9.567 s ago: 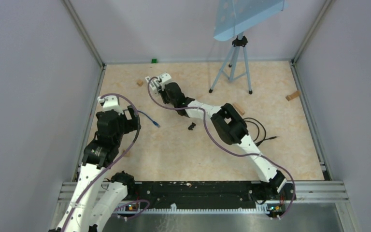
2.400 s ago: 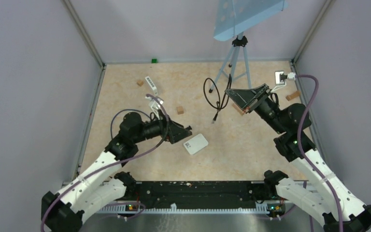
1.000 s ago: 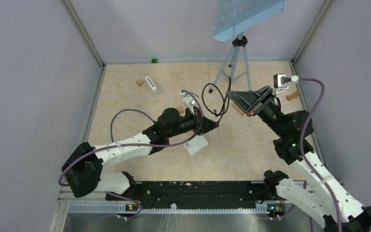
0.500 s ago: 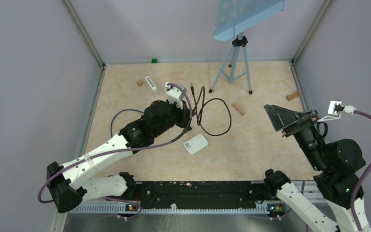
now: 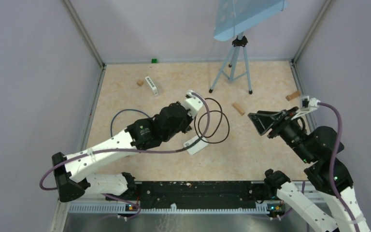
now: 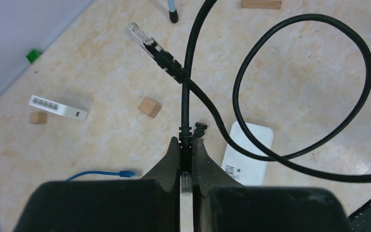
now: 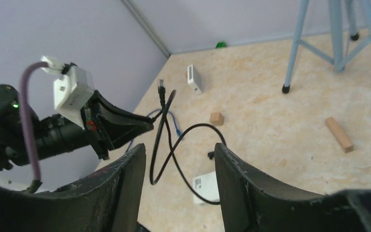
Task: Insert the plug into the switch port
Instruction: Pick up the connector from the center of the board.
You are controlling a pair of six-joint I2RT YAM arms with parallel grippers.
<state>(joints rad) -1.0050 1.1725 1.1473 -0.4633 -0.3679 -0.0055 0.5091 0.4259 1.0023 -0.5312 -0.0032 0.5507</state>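
My left gripper [image 6: 187, 141] is shut on one plug [image 6: 187, 181] of the black cable [image 6: 290, 92]; the clear plug sits between the pads, pointing back at the wrist. The cable rises from the jaws, loops above the floor and ends in a free second plug [image 6: 140, 36]. In the top view the loop [image 5: 216, 126] hangs right of the left gripper [image 5: 190, 126]. The white switch [image 5: 151, 85], with its row of ports [image 6: 58, 107], lies far back left, apart from both grippers. My right gripper [image 7: 179, 151] is open and empty, right of the loop [image 5: 262, 123].
A white box [image 5: 196, 144] lies under the loop, a small black knob [image 6: 200, 128] beside it. A blue cable [image 5: 121, 116] trails left. Wooden blocks [image 5: 238, 108] [image 6: 149, 107] [image 5: 293, 95] are scattered, and a blue tripod [image 5: 232, 63] stands at the back.
One second ago the right gripper was at the cable; it has opened and drawn back right. The left gripper now carries the cable alone and has shifted slightly right and nearer.
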